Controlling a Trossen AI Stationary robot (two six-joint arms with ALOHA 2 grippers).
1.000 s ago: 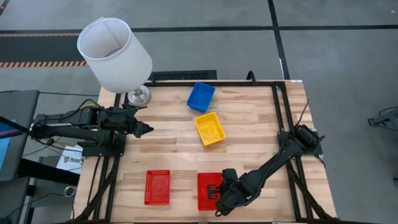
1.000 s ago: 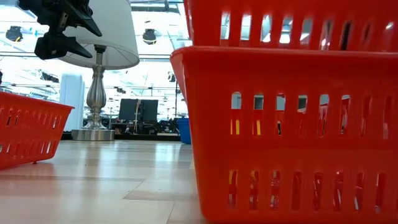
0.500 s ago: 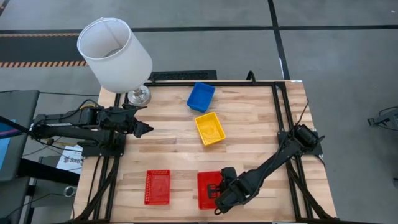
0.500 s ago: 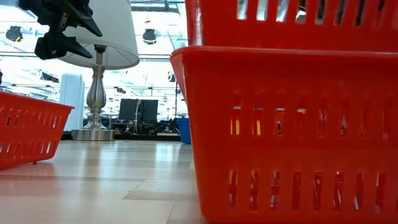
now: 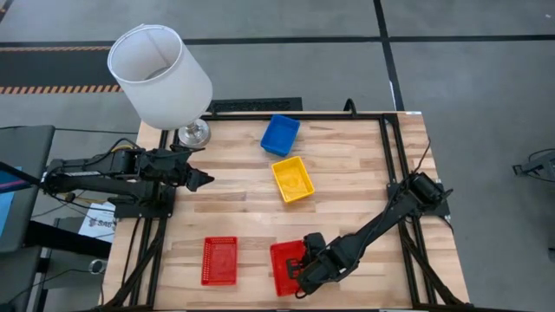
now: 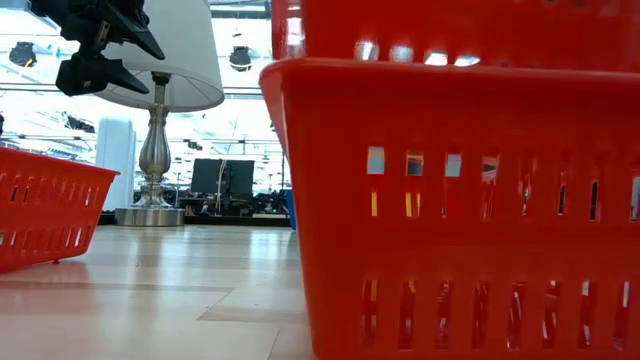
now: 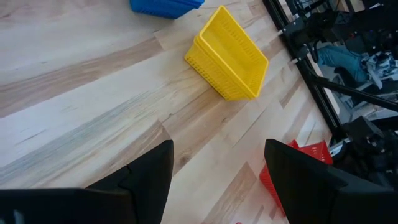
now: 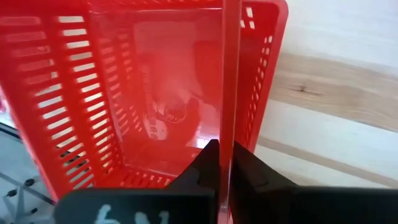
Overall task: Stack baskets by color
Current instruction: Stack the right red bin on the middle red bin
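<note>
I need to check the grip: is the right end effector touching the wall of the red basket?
Touching. In the right wrist view the right end effector has one finger on each side of the red basket wall, pressed against it.

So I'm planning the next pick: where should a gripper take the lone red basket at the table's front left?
Grip a long side wall of the lone red basket from straight above: it sits upright, open side up, with its thin rim clear all round, apart from the red stack.
</note>
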